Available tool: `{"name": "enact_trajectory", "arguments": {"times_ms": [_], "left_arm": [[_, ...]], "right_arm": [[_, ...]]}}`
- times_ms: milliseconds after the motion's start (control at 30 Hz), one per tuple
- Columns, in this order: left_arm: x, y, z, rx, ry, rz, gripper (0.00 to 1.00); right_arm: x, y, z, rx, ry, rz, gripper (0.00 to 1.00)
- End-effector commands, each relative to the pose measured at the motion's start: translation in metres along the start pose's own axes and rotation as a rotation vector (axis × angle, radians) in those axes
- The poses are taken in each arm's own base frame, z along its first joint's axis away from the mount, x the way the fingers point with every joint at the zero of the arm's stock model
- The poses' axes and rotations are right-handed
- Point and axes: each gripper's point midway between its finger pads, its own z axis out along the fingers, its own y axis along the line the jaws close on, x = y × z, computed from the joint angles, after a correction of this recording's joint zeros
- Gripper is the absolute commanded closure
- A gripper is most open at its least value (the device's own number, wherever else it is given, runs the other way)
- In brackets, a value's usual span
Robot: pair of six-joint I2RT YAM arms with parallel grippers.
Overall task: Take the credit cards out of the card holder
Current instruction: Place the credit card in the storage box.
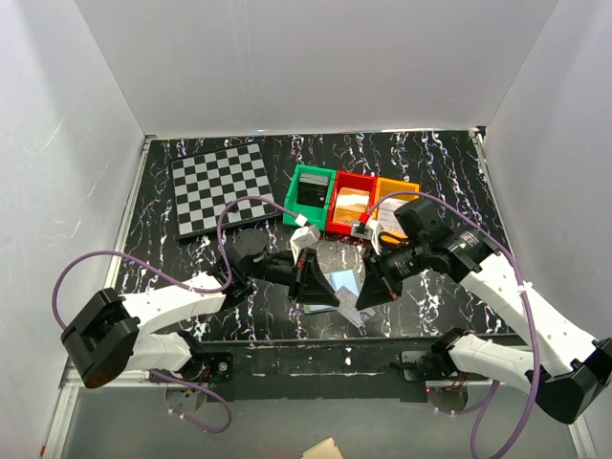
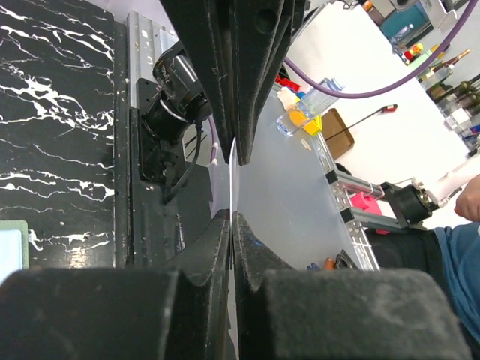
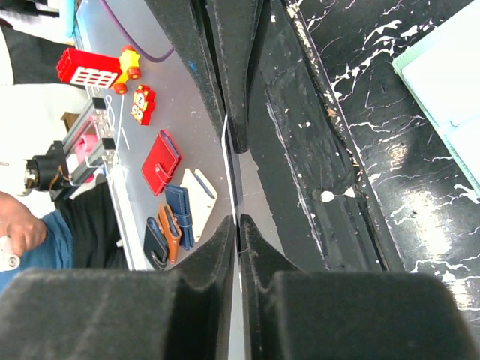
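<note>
White walls enclose a black marbled worktop [image 1: 449, 163]. From above we see a checkerboard [image 1: 220, 191] at far left and green, red and orange bins [image 1: 349, 206] in the middle. In front of the bins the holder [image 1: 335, 284] lies open, pale blue side up. It lies well below the left tool [image 1: 314, 279] and the right tool [image 1: 371, 285], which are raised clear of it.

Left wrist view: the tool is clenched on a thin pale card [image 2: 232, 180], seen edge-on. A corner of the holder shows on the worktop at far left, apart from the tool.

Right wrist view: this tool too is clamped on a thin card edge. The holder lies flat at upper right, apart.

We cannot tell whether they pinch one card or two. We judge at least one card is out; whether others remain in the pockets is hidden.
</note>
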Motion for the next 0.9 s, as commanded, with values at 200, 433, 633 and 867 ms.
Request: {"name": "enact_trajectory", "arguments": {"times_ms": [200,433,633,867], "left_arm": [[-0.0036,-0.0104,0.0001,0.046,-0.010,0.054,1.00],[0.0008,-0.0096,-0.0011,0.045,-0.009,0.045,1.00],[-0.0010,-0.0098,-0.0008,0.045,-0.015,0.048,1.00],[-0.0032,-0.0096,0.0000,0.044,-0.022,0.048,1.00]], "right_arm": [[-0.0178,0.0069,-0.0071,0.012,-0.095,-0.070,0.76],[-0.0208,0.0046,-0.0089,0.015,-0.113,-0.058,0.81],[-0.0208,0.0050,-0.0090,0.004,-0.115,-0.052,0.84],[-0.0187,0.0050,-0.0086,0.002,-0.110,-0.048,0.86]]}}
